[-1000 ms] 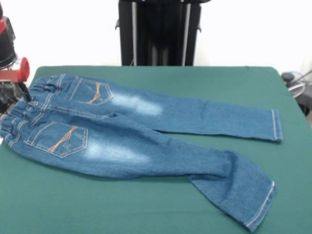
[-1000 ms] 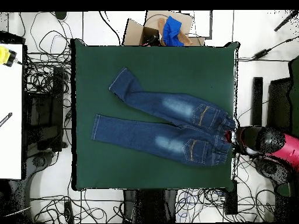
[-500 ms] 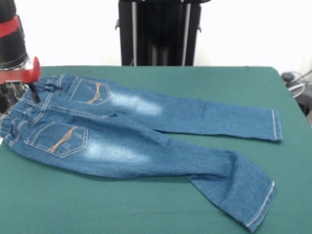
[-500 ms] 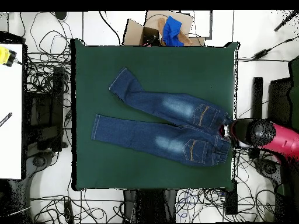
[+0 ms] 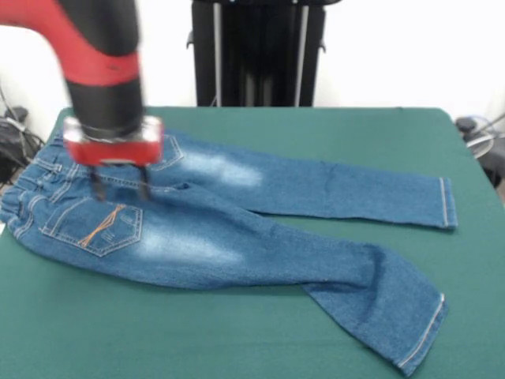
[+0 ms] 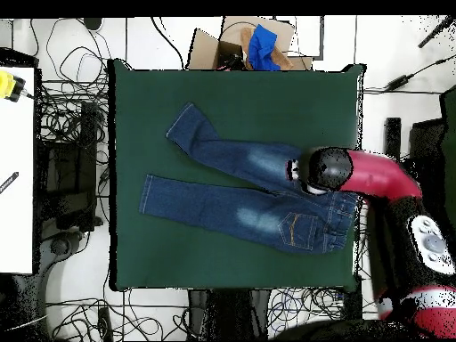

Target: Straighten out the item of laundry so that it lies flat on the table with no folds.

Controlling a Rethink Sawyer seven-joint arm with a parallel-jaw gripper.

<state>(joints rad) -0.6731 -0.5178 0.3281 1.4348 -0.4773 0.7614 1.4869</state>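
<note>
The blue denim jeans [image 5: 237, 213] lie back side up on the green table [image 5: 260, 339], waistband at the left, both legs running right. The near leg bends toward the front at its lower end. The far leg lies straight. In the overhead view the jeans [image 6: 232, 191] lie across the table [image 6: 240, 98], waistband at the right. My gripper [image 5: 120, 189] hangs over the seat between the two back pockets, fingers apart and empty. It also shows in the overhead view [image 6: 297, 169].
The black pedestal [image 5: 256, 51] stands behind the table's far edge. A cardboard box with blue cloth [image 6: 254, 44] sits beyond the table. Cables lie on the floor around it. A white side table [image 6: 16, 169] stands at the left.
My arm has swung from beside the waistband edge inward over the jeans' seat. The jeans have not visibly moved.
</note>
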